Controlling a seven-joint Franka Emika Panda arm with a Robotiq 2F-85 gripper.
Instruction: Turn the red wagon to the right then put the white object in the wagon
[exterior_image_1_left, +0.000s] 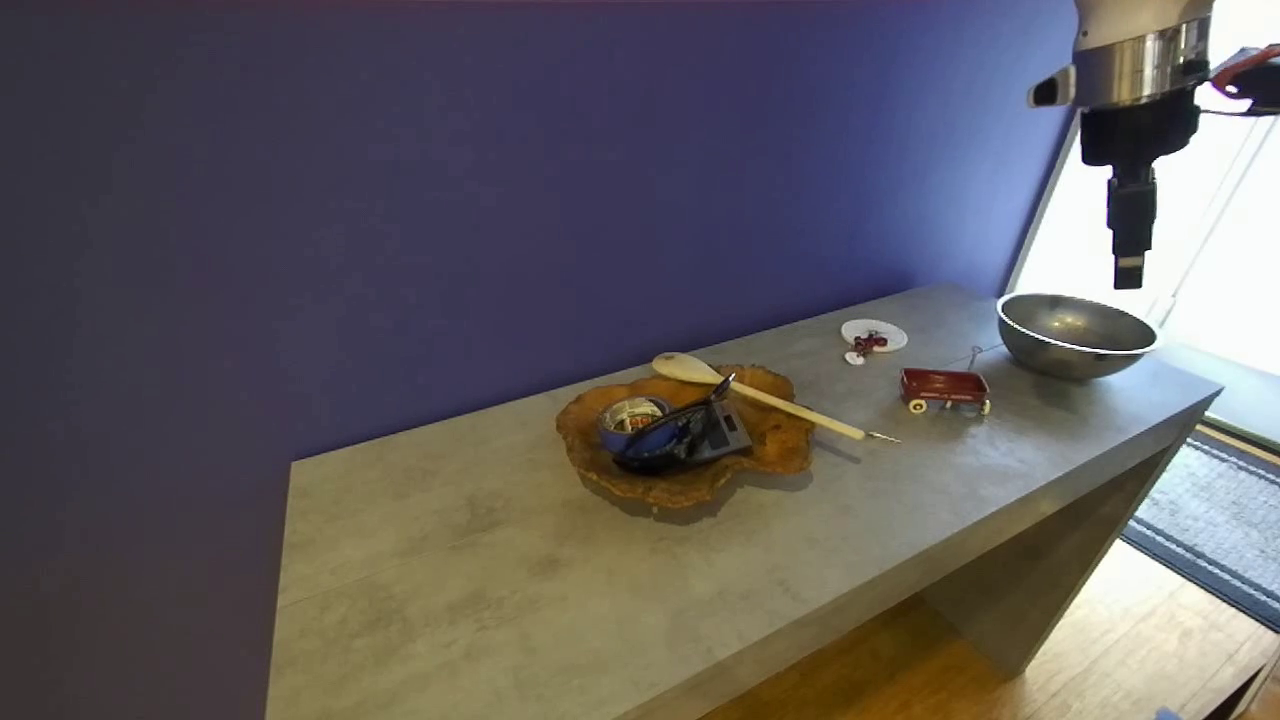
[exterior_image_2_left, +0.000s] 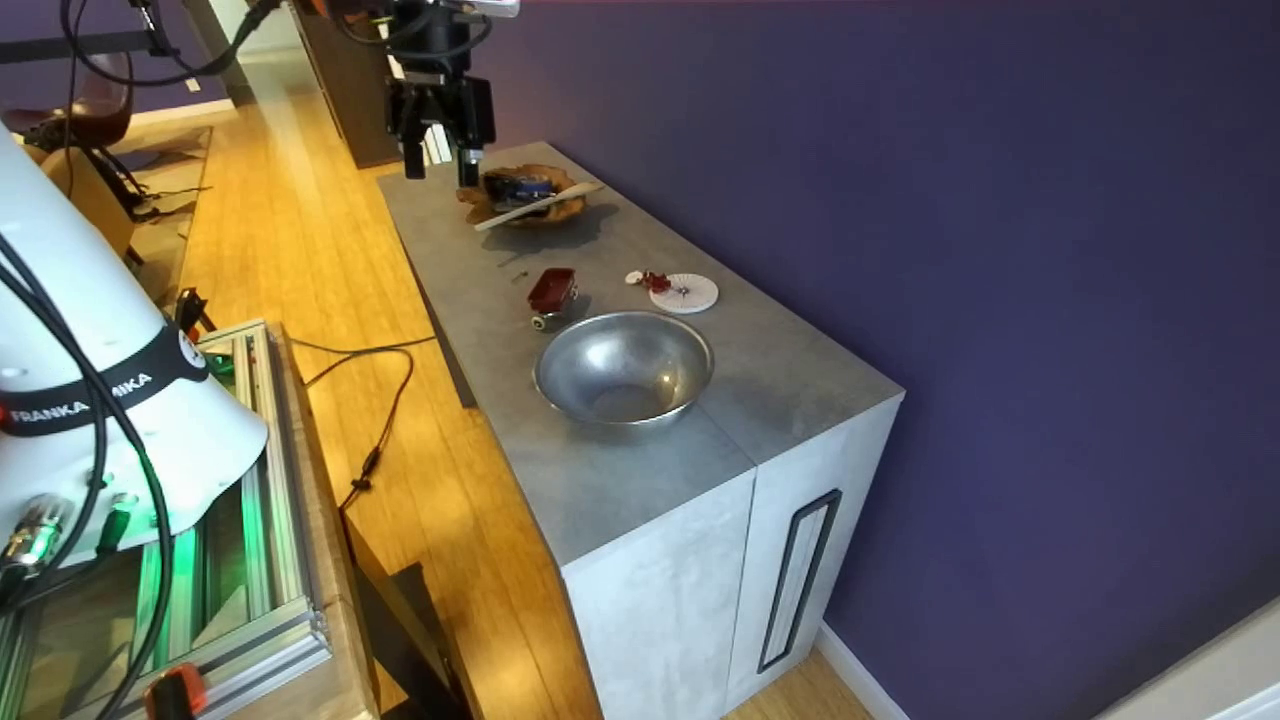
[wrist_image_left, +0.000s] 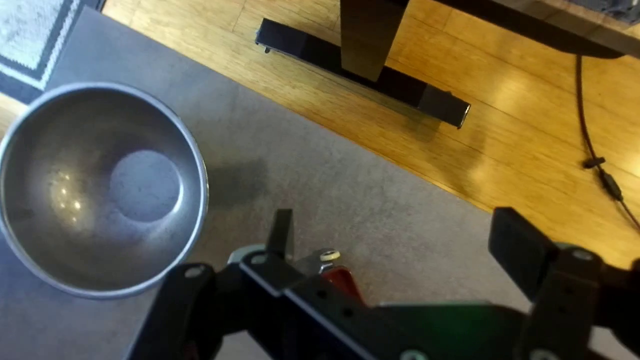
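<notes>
The small red wagon (exterior_image_1_left: 943, 387) stands upright on the grey table, with cream wheels. It also shows in an exterior view (exterior_image_2_left: 552, 288); in the wrist view only one red corner (wrist_image_left: 345, 281) and a wheel show, the rest hidden under my gripper's body. The white object, a round white disc (exterior_image_1_left: 874, 335) with red parts and a smaller white disc beside it, lies flat on the wall side of the wagon; it also shows here (exterior_image_2_left: 684, 293). It does not show in the wrist view. My gripper (wrist_image_left: 395, 227) is open and empty, high above the table (exterior_image_1_left: 1128, 272), (exterior_image_2_left: 441, 168).
A shiny metal bowl (exterior_image_1_left: 1078, 335) stands close to the wagon, also in the wrist view (wrist_image_left: 105, 190). A brown wooden tray (exterior_image_1_left: 780, 440) holds a wooden spoon (exterior_image_1_left: 790, 402), blue tape and dark items. A tiny metal piece (exterior_image_2_left: 519, 275) lies near the wagon. A purple wall runs behind.
</notes>
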